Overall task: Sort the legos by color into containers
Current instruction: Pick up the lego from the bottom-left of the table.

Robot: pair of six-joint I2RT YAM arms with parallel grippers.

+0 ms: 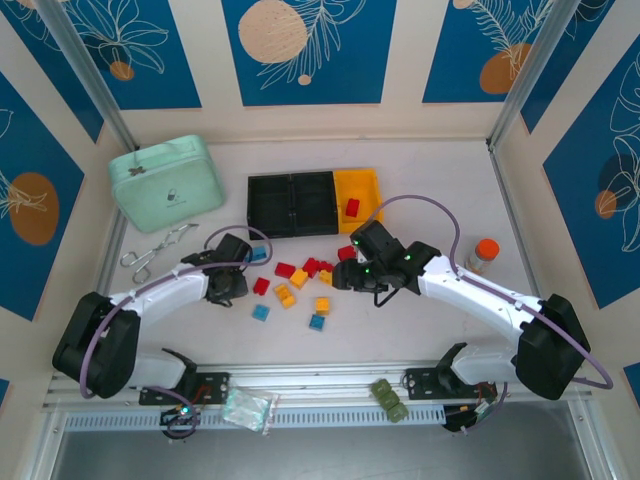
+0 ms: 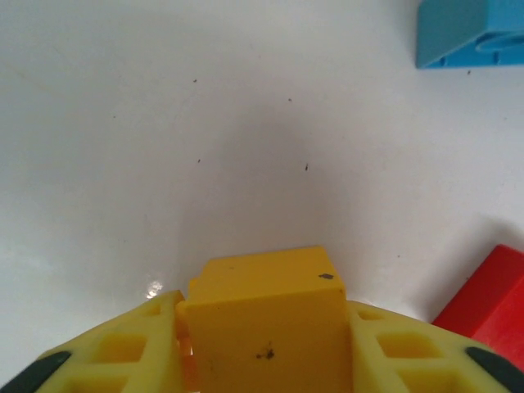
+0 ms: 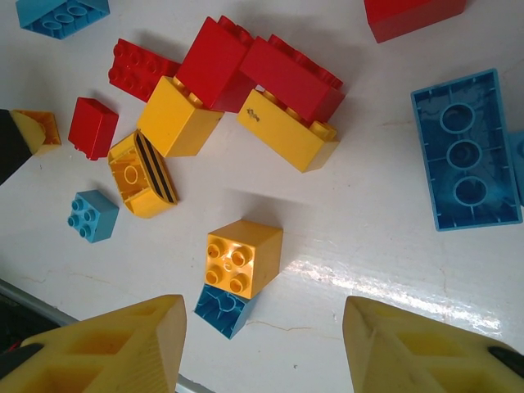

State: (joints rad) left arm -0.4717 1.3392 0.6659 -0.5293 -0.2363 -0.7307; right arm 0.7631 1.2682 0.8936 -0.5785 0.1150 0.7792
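My left gripper (image 2: 262, 315) is clamped on a yellow brick (image 2: 266, 299) over the bare tabletop (image 2: 164, 123), w/ a blue brick (image 2: 471, 33) and a red block (image 2: 490, 296) off to one side. My right gripper (image 3: 264, 315) is partly open above a yellow four-stud brick (image 3: 243, 256) that touches a small blue piece (image 3: 219, 309). The loose bricks (image 1: 300, 275) lie scattered btw. my arms. The bins (image 1: 290, 205) sit beyond them (one red brick (image 1: 352, 207) in the yellow bin (image 1: 366, 184)).
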